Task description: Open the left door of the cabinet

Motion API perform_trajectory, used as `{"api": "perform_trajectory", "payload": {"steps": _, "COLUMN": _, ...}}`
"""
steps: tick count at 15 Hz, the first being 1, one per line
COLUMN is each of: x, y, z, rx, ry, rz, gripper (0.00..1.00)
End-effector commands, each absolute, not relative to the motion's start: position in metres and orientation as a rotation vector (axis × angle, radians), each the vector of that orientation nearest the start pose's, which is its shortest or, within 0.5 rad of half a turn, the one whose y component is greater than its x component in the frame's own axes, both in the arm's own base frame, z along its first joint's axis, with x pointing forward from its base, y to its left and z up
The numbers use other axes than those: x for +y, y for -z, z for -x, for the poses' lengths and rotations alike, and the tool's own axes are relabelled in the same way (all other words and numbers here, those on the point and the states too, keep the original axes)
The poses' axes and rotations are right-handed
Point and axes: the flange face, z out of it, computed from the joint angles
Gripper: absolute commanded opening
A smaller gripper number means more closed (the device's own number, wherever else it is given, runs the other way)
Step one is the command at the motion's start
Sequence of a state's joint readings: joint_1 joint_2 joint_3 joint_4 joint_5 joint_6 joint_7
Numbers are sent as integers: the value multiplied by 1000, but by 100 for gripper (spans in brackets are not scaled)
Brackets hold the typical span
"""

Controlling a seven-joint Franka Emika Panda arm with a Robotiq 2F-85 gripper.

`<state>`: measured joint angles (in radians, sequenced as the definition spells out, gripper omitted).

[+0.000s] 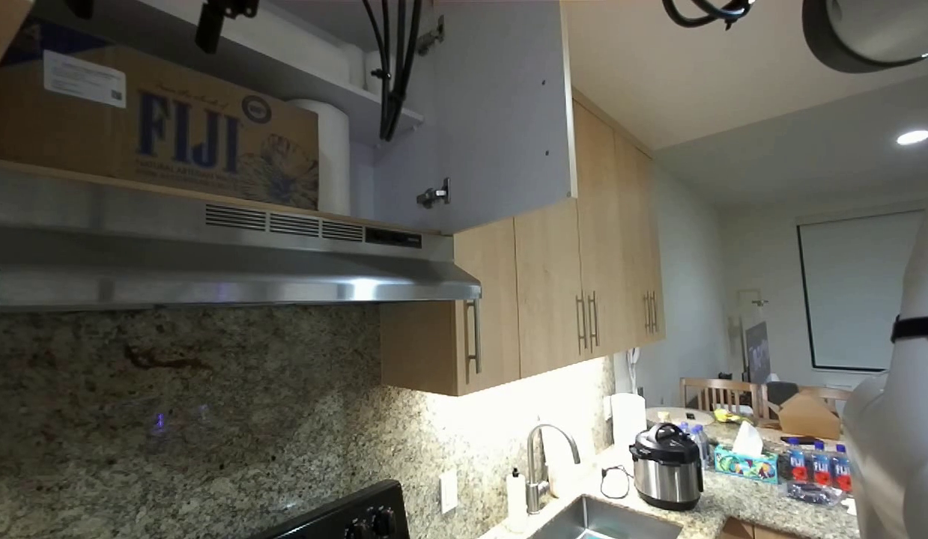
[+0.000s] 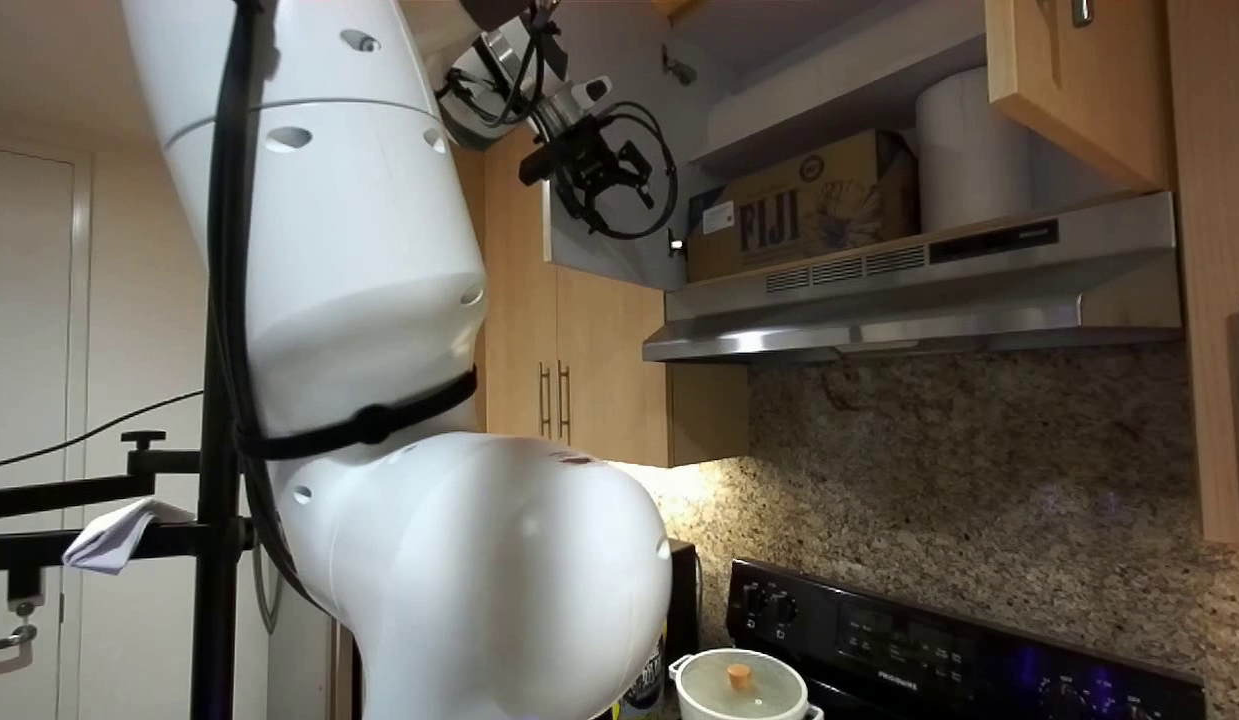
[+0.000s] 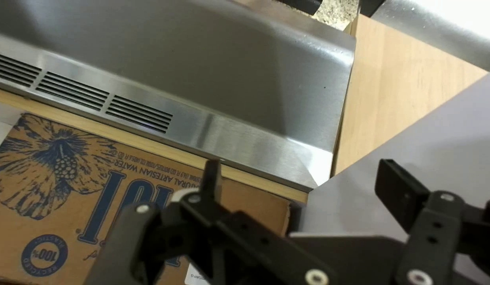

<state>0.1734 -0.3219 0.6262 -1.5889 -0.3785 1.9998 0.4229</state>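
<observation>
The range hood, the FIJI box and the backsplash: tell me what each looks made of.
Range hood: metal, probably stainless steel, satin finish; its grey surface shows soft, smeared reflections.
FIJI box: matte cardboard, apparently; blue print sits on a plain brown face.
Backsplash: polished stone, likely granite, going by the mottled speckle and small glints; a lookalike cannot be ruled out.

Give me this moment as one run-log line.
Left door: open, pale inside showing | Gripper: open, holding nothing | Right door: also open | Box: inside cabinet
</observation>
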Motion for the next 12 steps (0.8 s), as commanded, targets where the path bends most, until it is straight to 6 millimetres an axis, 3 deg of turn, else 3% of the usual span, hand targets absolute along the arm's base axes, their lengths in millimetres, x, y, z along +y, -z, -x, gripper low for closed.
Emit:
{"api": "perform_trajectory", "payload": {"steps": 1, "x": 400, "y": -793, "z": -299, "rx": -707, "ry": 1355, "rz": 2867, "gripper": 100}}
{"api": "perform_trajectory", "payload": {"steps": 7, "x": 413, "y": -775, "z": -308, "rx": -772, "ry": 1328, "rz": 2901, "gripper": 100}}
{"api": "perform_trajectory", "payload": {"steps": 12, "x": 392, "y": -786, "z": -309, "rx": -685, "ry": 1320, "rz": 2898, "gripper": 100}}
